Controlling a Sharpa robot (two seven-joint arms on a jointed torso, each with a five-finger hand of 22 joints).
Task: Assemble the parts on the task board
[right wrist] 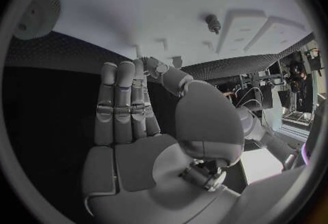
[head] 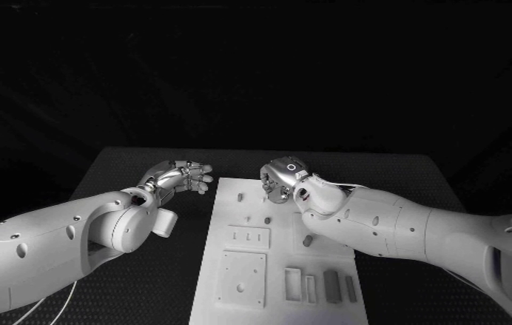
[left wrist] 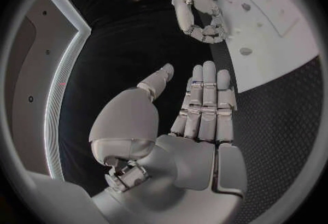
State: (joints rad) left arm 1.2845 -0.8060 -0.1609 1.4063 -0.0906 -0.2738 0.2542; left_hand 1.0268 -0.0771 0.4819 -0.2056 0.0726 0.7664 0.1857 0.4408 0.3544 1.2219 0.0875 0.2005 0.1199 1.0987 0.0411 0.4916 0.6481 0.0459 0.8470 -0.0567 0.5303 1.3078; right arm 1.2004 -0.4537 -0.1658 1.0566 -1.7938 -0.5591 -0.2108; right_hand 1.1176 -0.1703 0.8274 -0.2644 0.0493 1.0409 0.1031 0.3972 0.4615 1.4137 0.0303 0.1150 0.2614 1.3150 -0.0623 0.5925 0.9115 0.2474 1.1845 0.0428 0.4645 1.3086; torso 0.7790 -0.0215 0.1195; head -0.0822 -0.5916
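The white task board [head: 280, 255] lies lengthwise in the middle of the table. Several small grey parts lie on it: one near the middle [head: 307, 240] and two long ones at the near right [head: 332, 286]. My left hand [head: 185, 177] hovers just off the board's far left corner, fingers straight and apart from the thumb [left wrist: 205, 109], holding nothing. My right hand [head: 280, 180] hangs over the board's far end, fingertips pinching a small light peg. A small grey part [right wrist: 213, 23] stands on the board [right wrist: 171, 11] to the left of its fingers.
Black table [head: 139, 169] surrounds the board on all sides. Raised white blocks and recesses [head: 243, 277] occupy the board's near half. In the left wrist view the right hand [left wrist: 194, 11] shows beside the board's edge [left wrist: 273, 33].
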